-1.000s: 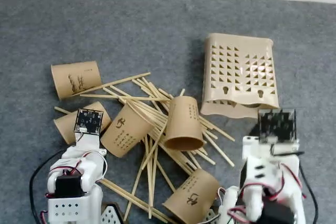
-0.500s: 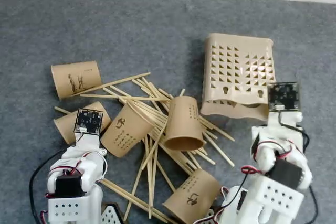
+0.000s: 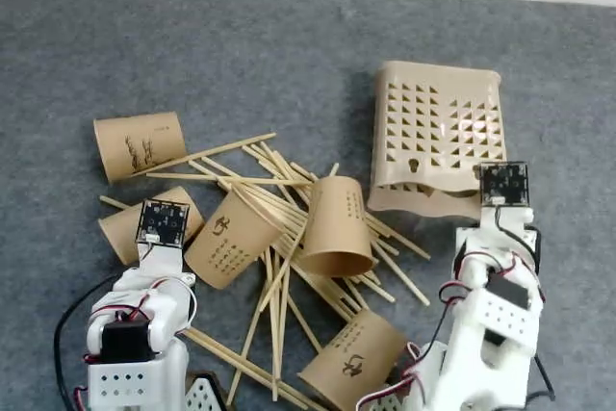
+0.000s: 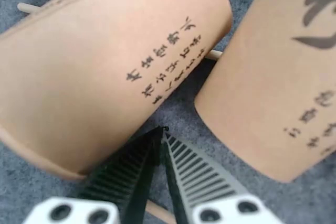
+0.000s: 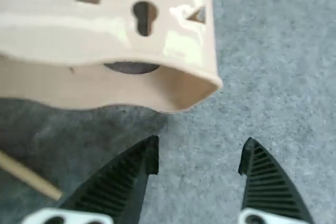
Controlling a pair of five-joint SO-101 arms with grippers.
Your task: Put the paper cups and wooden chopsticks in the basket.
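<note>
Lying tipped at far right, basket (image 3: 438, 132) was judged unloaded. Cups (image 3: 337, 226) and chopsticks (image 3: 272, 286) were left scattered centre-left. Right gripper (image 5: 200, 148) was spread wide near basket mouth. Left gripper (image 4: 161, 135) was closed, empty, between two cups.

Two white robot arms with red wiring stand at the near edge of the table (image 3: 289, 55). The left arm (image 3: 135, 334) rises by the near left corner, its wrist (image 3: 164, 223) tipped forward and pointing away from the near edge. The left gripper (image 4: 160, 136) is closed, and its two black ribbed fingers (image 4: 197, 169) meet at the tips. The right arm (image 3: 491, 320) stands by the near right corner, stretched farther in from the near edge than the left. The right gripper (image 5: 200, 156) points down at the table surface with its fingers spread wide apart.
</note>
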